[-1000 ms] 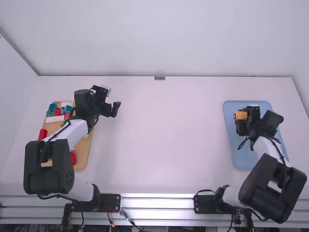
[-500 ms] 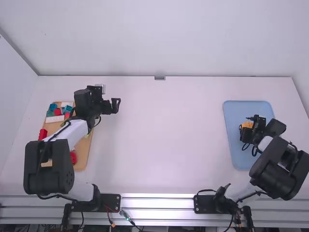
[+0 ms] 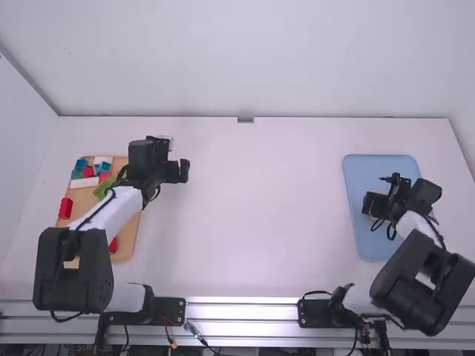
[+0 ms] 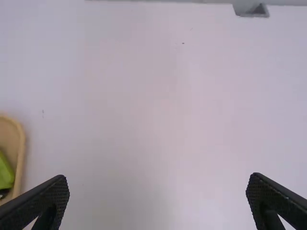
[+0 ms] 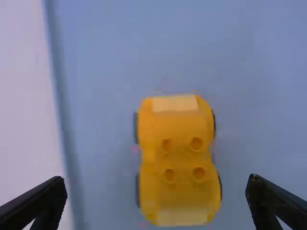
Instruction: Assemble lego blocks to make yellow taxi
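Car body point(image 5: 182, 155) (yellow, 4 studs) sits on blue tray point(image 5: 249, 62) below spread right end effector point(image 3: 372, 203); left end effector point(image 3: 179, 172), also spread, hangs over counter point(image 3: 260, 222).

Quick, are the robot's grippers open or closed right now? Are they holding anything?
Left gripper: open, holding nothing.
Right gripper: open, over the yellow car, not holding it.

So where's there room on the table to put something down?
The widest bare patch is the white table's middle, between the left gripper and the blue tray. The blue tray's far end, beyond the right gripper, looks free too. It's crowded at the wooden tray, where blocks lie close together, and around the yellow car.
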